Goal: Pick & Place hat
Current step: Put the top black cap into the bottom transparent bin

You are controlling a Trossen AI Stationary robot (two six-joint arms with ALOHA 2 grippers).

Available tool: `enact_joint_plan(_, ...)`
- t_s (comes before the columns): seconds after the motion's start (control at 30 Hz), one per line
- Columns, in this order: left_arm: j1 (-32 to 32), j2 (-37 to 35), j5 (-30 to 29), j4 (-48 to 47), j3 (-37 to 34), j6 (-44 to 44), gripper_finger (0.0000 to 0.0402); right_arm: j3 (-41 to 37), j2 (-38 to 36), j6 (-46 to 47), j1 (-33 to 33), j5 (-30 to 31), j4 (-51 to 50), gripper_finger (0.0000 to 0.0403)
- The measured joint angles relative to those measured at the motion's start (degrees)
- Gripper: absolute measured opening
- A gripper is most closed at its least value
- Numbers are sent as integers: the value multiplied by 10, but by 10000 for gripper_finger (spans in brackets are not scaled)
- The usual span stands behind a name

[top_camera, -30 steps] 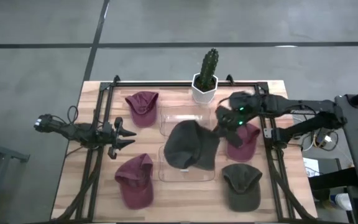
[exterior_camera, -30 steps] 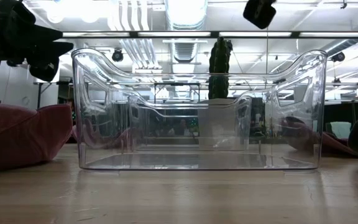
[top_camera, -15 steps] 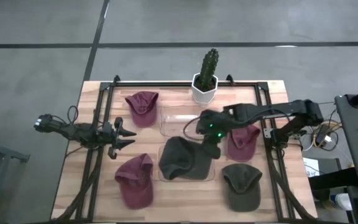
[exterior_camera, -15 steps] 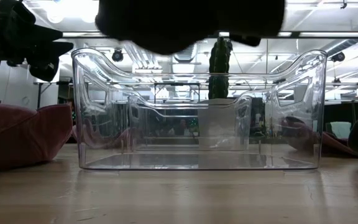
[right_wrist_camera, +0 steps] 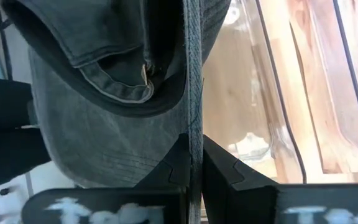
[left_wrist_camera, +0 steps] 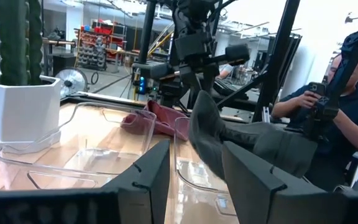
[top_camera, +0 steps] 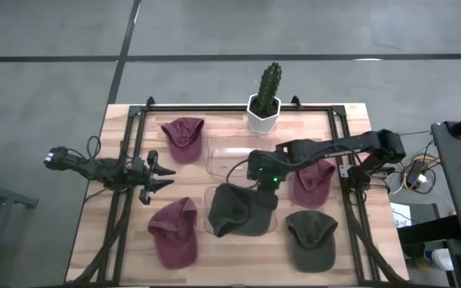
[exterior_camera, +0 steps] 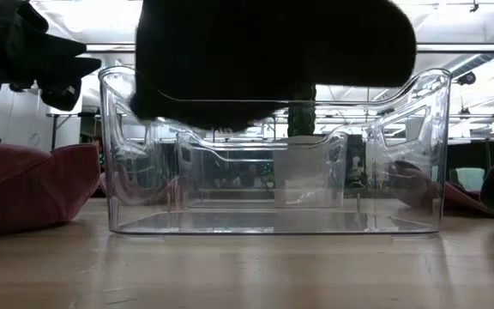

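High view first: we see our right pincer [top_camera: 256, 182] reaching in over the middle of the wooden surface [top_camera: 94, 224], clamped on the brim of a dark grey hat [top_camera: 240, 210]. That hat hangs over the clear bin [top_camera: 212, 226] nearest the front edge of the surface, covering most of it. From the low view the hat [exterior_camera: 273, 60] shows as a dark mass dipping below the bin's [exterior_camera: 273, 146] rim, clear of its floor. Our right wrist view confirms the hold: both fingers [right_wrist_camera: 176, 165] are pressed tight on the thin edge of the hat's brim [right_wrist_camera: 194, 74], with the crown drooping to one side.

Our left pincer [top_camera: 163, 177] waits well apart, above the left side of the surface, with its fingers [left_wrist_camera: 148, 177] standing apart and nothing between them. In its wrist view the hat [left_wrist_camera: 247, 140] dangles beneath the right arm, above the bin [left_wrist_camera: 194, 171], and a seated person [left_wrist_camera: 347, 124] shows in the room beyond.

A second clear bin [top_camera: 222, 152] sits behind the first, toward the potted cactus [top_camera: 266, 96]. Three maroon hats lie around: one [top_camera: 182, 138] beside the rear bin, one [top_camera: 174, 232] at front left, one [top_camera: 314, 182] under the right arm. An olive hat [top_camera: 310, 238] rests at front right.
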Motion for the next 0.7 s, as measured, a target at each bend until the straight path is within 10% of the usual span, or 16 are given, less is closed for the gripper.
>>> enact_joint_plan(0.7, 0, 3, 0, 0, 0, 1, 140, -1, 22, -2, 0, 20, -9, 13)
